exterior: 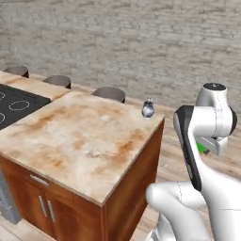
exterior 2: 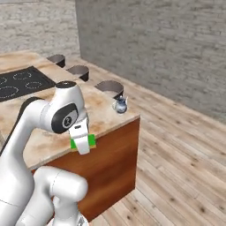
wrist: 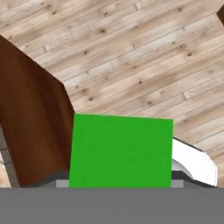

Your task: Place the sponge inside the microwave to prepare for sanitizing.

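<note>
One small bright green block of sponge (exterior 2: 82, 142) sits clamped in the white two-finger gripper (exterior 2: 83, 144), whose jaws stand partly apart, pressed on its sides. Gripper and sponge hang in the air off the near right corner of the marble-topped wooden island counter (exterior 2: 106, 119), above the plank floor (wrist: 131, 57). At the counter's far right corner stands a small glass jug (exterior 2: 120, 105).
</note>
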